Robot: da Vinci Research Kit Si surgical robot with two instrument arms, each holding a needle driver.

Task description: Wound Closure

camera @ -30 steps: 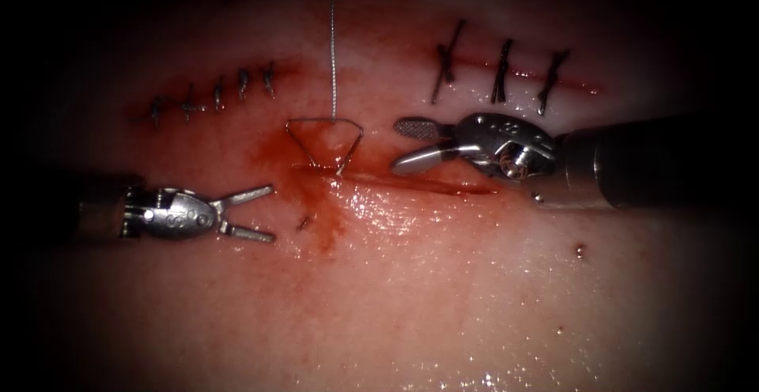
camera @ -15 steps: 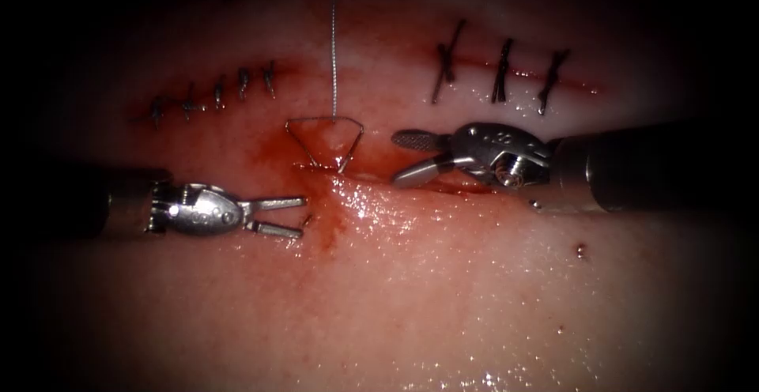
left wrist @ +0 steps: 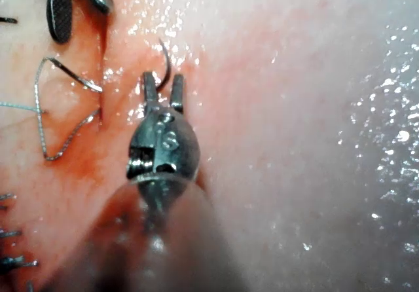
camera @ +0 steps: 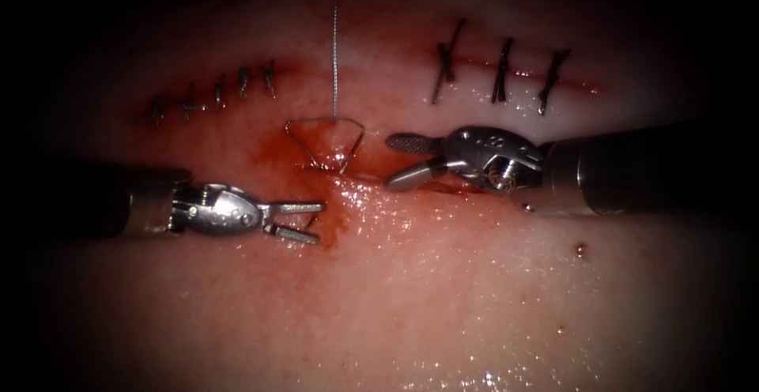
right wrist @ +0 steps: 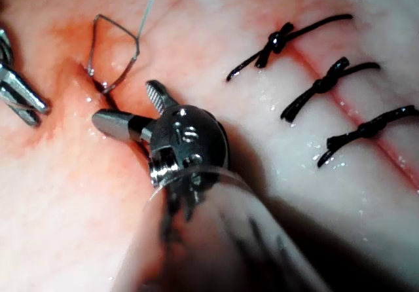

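The open cut (camera: 431, 183) runs across the tissue (camera: 443, 281). A thread (camera: 334, 52) comes down to a triangular loop (camera: 303, 140) that enters the tissue at the cut's left end. The needle is buried in the tissue, with a short dark end (camera: 310, 222) sticking out just in front of the cut's left end. My left tool (camera: 310, 220) is open, its jaws on either side of that end without closing on it. From close up, the needle's curve (left wrist: 165, 59) rises between the left tool's (left wrist: 163, 86) jaws. My right tool (camera: 402, 160) (right wrist: 124, 102) is open over the cut and holds nothing.
Three black stitches (camera: 502, 72) (right wrist: 321, 86) close a second cut at the back right. Several small stitches (camera: 213, 96) close another at the back left. Red fluid (camera: 332, 218) stains the tissue around the loop (right wrist: 114, 26) (left wrist: 40, 118).
My left tool has moved right until its jaws straddle the needle's end, and they have narrowed. My right tool has shifted slightly left, still open.
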